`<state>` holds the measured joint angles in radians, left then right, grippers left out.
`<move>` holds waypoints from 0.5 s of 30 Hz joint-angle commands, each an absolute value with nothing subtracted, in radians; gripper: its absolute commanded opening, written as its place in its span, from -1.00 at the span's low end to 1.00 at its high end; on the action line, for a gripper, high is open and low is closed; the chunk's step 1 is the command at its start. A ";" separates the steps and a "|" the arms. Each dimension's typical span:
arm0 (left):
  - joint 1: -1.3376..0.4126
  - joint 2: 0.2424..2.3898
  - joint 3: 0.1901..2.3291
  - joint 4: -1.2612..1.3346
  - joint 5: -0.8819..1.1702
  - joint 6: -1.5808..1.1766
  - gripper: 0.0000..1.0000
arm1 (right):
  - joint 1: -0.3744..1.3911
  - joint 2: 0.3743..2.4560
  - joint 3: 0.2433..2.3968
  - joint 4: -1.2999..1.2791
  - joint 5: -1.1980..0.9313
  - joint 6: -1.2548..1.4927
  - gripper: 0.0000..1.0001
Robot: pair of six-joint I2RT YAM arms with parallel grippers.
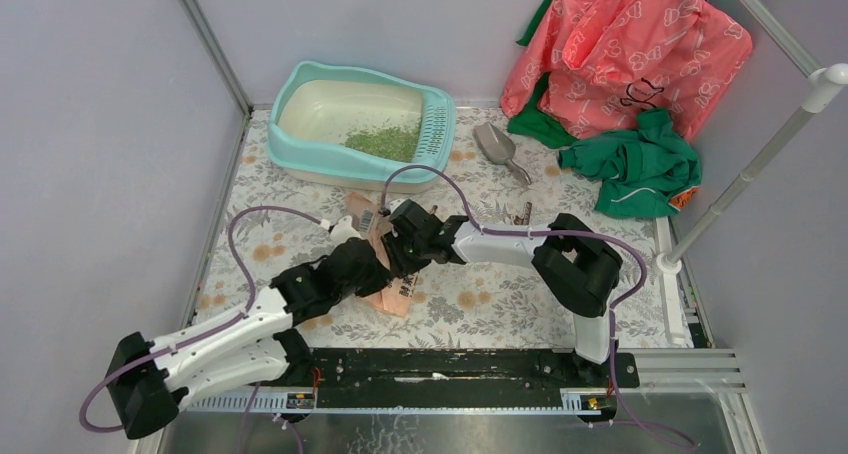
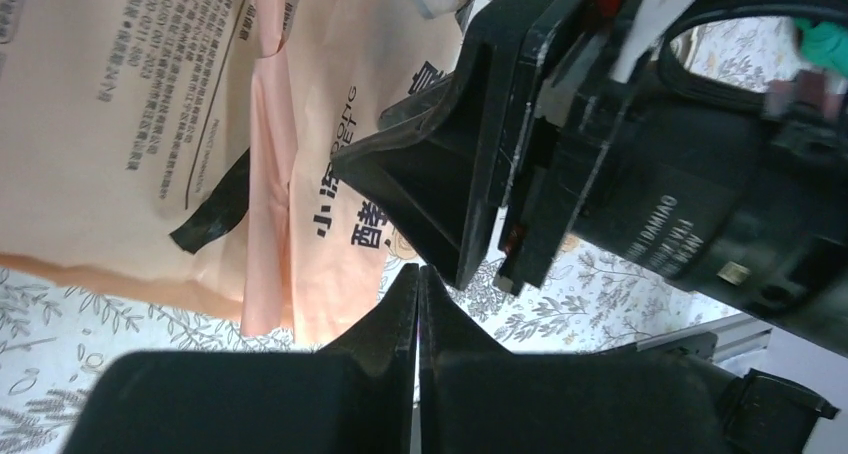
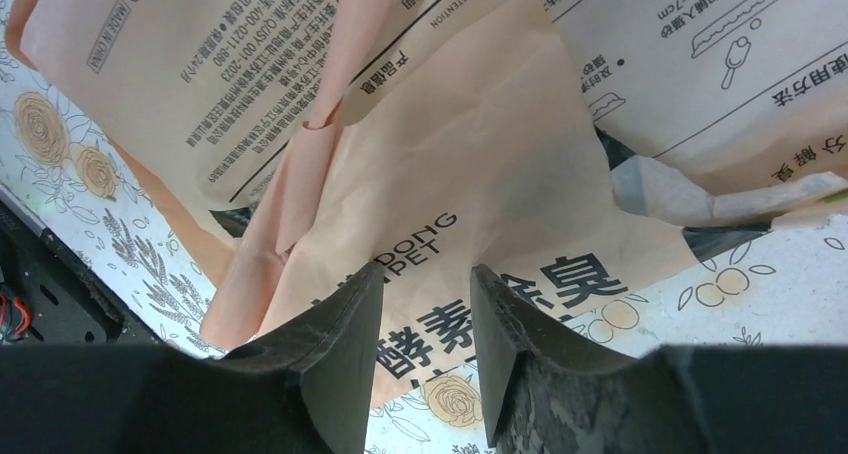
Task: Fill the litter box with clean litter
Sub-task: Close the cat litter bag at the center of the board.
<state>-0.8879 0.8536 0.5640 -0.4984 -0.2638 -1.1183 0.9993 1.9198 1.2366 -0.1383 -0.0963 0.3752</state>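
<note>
Overhead, clean litter (image 1: 385, 141) in litter box (image 1: 350, 73) — close-up, left pincer (image 2: 419, 276) closed, right pincer (image 3: 425, 274) ajar

The table (image 1: 500, 304) is wearing a floral cover. The litter box (image 1: 437, 126) is sitting at its far left, with a grey scoop (image 1: 497, 146) lying just right of it. A pink bag (image 1: 625, 54) and green cloth (image 1: 635, 164) are slumping in the far right corner. A peach paper bag (image 1: 398, 292) is lying mid-table.
</note>
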 commanded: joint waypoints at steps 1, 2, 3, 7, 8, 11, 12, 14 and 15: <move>-0.895 0.922 0.526 -0.322 -0.239 -1.095 -1.00 | 1.006 1.926 1.295 -0.156 -0.128 0.350 -0.10; -0.895 0.938 0.524 -0.311 -0.241 -1.093 -1.00 | 1.006 1.930 1.303 -0.164 -0.130 0.345 -0.10; -0.895 0.954 0.520 -0.295 -0.243 -1.089 -1.00 | 1.005 1.934 1.309 -0.172 -0.130 0.340 -0.10; -0.895 1.006 0.506 -0.246 -0.240 -1.080 -1.00 | 0.985 1.944 1.321 -0.194 -0.145 0.329 -0.10; -0.895 1.021 0.502 -0.232 -0.238 -1.080 -1.00 | 0.974 1.947 1.322 -0.198 -0.155 0.328 -0.10; -0.894 1.063 0.481 -0.193 -0.239 -1.083 -1.00 | 0.944 1.951 1.321 -0.207 -0.169 0.315 -0.10; -0.894 1.078 0.474 -0.181 -0.238 -1.084 -1.00 | 0.936 1.949 1.320 -0.207 -0.175 0.310 -0.10; -0.895 1.112 0.466 -0.154 -0.237 -1.086 -1.00 | 0.919 1.946 1.321 -0.211 -0.182 0.300 -0.10; -0.896 1.133 0.462 -0.143 -0.239 -1.086 -1.00 | 0.912 1.944 1.324 -0.214 -0.186 0.293 -0.10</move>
